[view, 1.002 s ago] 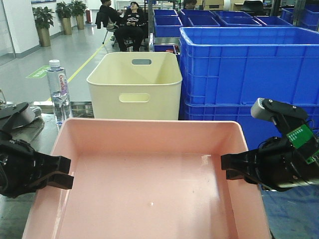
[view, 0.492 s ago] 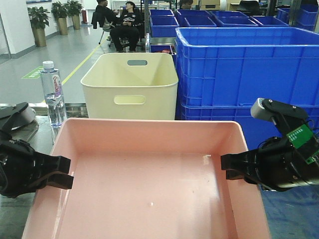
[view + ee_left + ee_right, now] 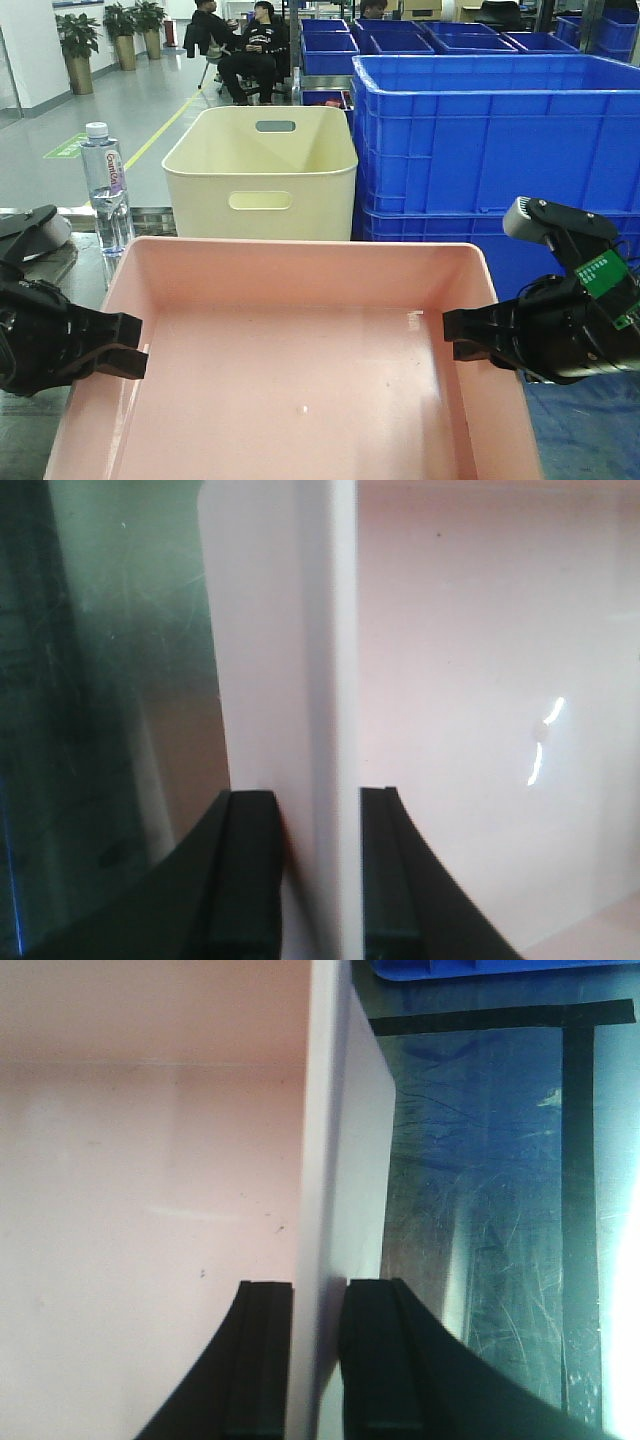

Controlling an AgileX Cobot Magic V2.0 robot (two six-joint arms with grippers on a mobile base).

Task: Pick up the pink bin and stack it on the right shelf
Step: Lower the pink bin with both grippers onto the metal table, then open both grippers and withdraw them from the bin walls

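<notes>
I saw the pink bin [image 3: 300, 350] gripped at both sides. My left hand [image 3: 125, 345] was closed on its left wall, and my right hand [image 3: 465, 338] on its right wall. Beside the right wall lay the right shelf [image 3: 480, 1210] with black tape lines. The cream bin [image 3: 262, 175] stood behind.

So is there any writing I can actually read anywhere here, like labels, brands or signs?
Nothing reads clearly.
Water bottle label: printed, too blurred to read.
Green floor sign: too small.
Green circuit board, far right: white marks, too small.
Pink bin, cream bin, blue crates: no print visible.
</notes>
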